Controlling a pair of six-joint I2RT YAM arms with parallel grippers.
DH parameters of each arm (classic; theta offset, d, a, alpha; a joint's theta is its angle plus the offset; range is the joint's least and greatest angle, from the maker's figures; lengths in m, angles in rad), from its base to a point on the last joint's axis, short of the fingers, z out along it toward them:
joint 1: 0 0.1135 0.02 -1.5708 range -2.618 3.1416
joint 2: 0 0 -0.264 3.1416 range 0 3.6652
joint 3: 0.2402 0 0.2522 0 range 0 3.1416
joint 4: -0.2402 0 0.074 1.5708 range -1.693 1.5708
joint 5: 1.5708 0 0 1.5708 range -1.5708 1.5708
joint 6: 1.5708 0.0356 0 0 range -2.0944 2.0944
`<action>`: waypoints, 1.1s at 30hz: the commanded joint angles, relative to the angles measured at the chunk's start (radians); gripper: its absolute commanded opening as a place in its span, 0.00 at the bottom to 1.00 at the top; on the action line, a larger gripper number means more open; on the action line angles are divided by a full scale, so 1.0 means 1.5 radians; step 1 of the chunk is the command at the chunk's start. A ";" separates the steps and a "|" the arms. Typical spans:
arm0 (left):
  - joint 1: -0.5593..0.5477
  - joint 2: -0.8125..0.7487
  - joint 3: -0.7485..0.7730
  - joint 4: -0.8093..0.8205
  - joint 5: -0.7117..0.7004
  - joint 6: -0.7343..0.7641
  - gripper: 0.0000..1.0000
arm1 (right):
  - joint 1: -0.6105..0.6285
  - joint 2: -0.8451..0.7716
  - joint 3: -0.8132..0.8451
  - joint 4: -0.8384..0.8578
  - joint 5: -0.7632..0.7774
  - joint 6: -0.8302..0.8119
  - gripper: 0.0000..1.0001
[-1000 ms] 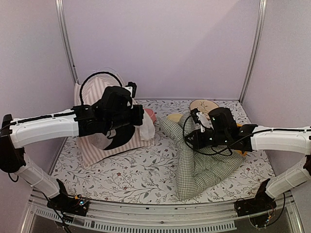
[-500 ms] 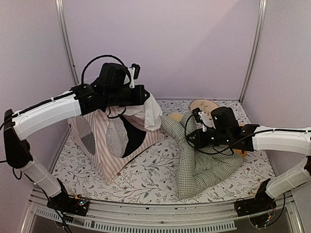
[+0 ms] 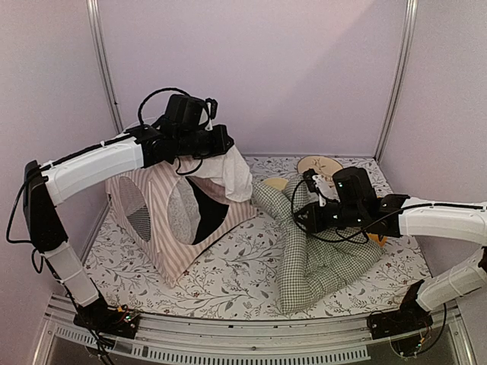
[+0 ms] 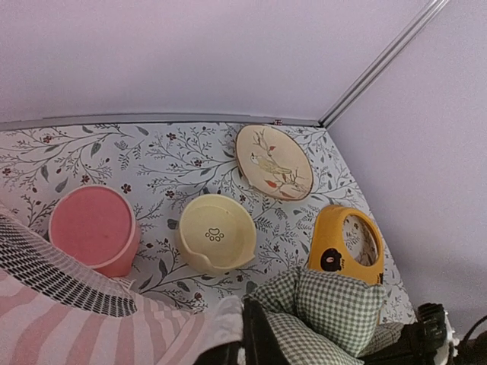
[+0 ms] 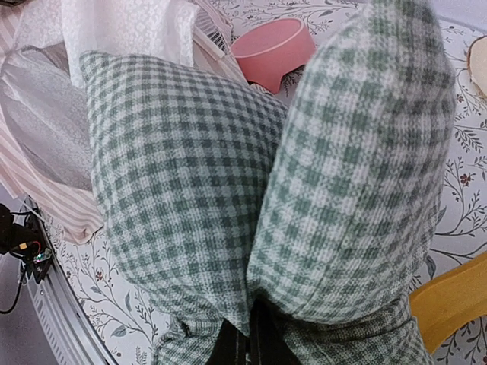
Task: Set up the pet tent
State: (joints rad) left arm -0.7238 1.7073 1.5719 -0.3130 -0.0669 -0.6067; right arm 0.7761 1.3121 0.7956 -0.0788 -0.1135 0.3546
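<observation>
Fabric over thin poles, that is what I have in the pet tent (image 3: 163, 220). I judge it light, floppy in the panels and springy where the poles run, and likely to sag or fold back if let go before the frame is set. The best hold looks to be the peak or a pole edge, not the sheer door flap (image 3: 232, 179), which I expect would only stretch or tear.

My left gripper (image 3: 225, 144) is closed tight on the white door flap, pinching the cloth there. The tent stands on the left rear of the table (image 3: 228, 281), close to the left wall. My right gripper (image 3: 306, 218) is closed on a bunched fold of the checked cushion (image 3: 323, 262), just right of the tent.

A second ago my left arm lay low across a slumped tent. Now it is higher and further back, and the tent is drawn up into a pitched shape with the flap hanging from my left gripper. My right arm and the cushion have scarcely shifted.
</observation>
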 commanded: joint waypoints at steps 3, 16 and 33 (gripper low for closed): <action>0.039 -0.003 0.031 0.027 -0.027 0.000 0.04 | 0.008 -0.038 0.004 -0.006 -0.013 -0.013 0.00; 0.023 0.126 0.114 -0.089 0.023 0.124 0.48 | 0.086 -0.044 0.013 0.012 -0.089 -0.074 0.00; -0.133 -0.057 -0.134 0.006 -0.071 0.089 0.85 | 0.026 -0.021 0.053 -0.025 -0.063 -0.057 0.00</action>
State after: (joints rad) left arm -0.9100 1.6772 1.4742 -0.3519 -0.1284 -0.4137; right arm 0.8185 1.2621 0.8230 -0.1261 -0.2146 0.2722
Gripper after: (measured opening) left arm 0.860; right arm 0.014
